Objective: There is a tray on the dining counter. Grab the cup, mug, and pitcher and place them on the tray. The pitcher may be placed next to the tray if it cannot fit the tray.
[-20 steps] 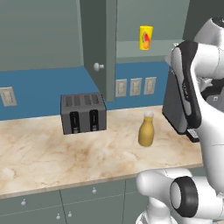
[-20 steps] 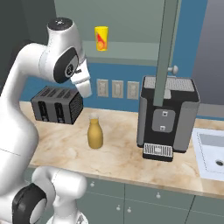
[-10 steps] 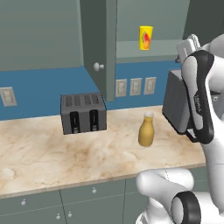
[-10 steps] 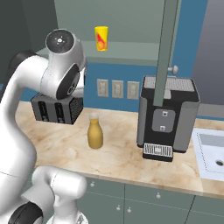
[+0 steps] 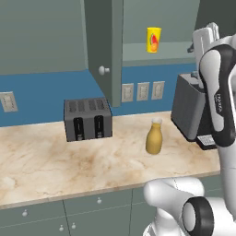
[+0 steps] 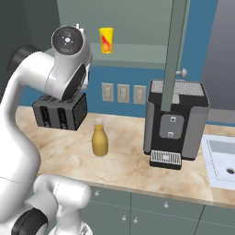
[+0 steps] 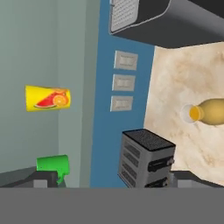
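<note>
The yellow cup [image 5: 154, 39] [image 6: 106, 40] with a red-orange mark stands on the shelf of the open wall cabinet. The hand view is rolled, so there the cup [image 7: 47, 98] appears on its side, and the green mug [image 7: 53, 165] shows on the same shelf near the left fingertip. The amber pitcher [image 5: 154, 137] [image 6: 100, 138] [image 7: 209, 111] stands upright on the marble counter [image 5: 41, 161]. My gripper [image 7: 113, 181] is open, its fingertips [image 7: 41, 179] far apart with nothing between them. The tray and the dining counter are out of view.
A dark toaster [image 5: 87, 119] [image 6: 60, 111] sits left of the pitcher, and a coffee machine [image 6: 174, 121] [image 5: 189, 113] stands right of it. The open cabinet door [image 5: 103, 46] [image 6: 176, 50] juts out over the counter. A sink [image 6: 222, 158] lies at the far right.
The arm has swung and turned, its upper links shifting right in the left base view. The cup, pitcher and toaster have stayed where they were.
</note>
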